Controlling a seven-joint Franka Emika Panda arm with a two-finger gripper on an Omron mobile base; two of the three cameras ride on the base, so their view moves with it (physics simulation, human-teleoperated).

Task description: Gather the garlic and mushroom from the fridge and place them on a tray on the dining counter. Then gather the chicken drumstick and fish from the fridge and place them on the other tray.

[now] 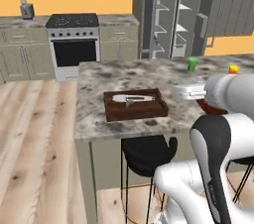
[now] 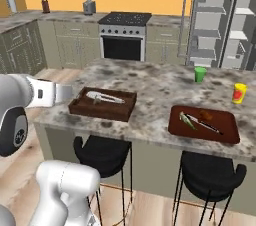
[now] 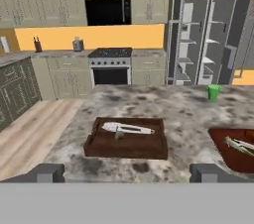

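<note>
Far left, along the orange wall: olive-beige panelled cabinets (image 2: 30,45) under a marble top, carrying a knife block (image 2: 45,4) and a small grey toaster (image 2: 89,6). Next right, a steel stove (image 2: 123,35) with black speckled hob and dark oven window.

Floor (image 1: 34,139): pale wood planks, knotted grain.

Dining counter (image 2: 150,87): long slab, mottled grey-brown marble, olive-beige base; black round stools (image 2: 102,156) tucked below its near edge.

On its left part, the other tray (image 2: 102,104): deep, dark-brown wood, rectangular, raised walls all round. Inside lies the fish (image 2: 106,97), slender, silvery-white, lengthwise; a small pale item touching it is too blurred to name.

Fingers (image 3: 127,172): two dark grey tips spread as wide as they go, holding nothing, hovering near the counter's near edge, apart from the deep tray.

Right part, the tray (image 2: 225,132): flat, reddish-brown, very low rim, bearing small pale and green items too small to name.

Far of it, a green cup (image 2: 200,74); right, a yellow, red-marked container (image 2: 239,93).

Far right: the fridge (image 2: 220,20), grey, doors open, white shelves.
</note>
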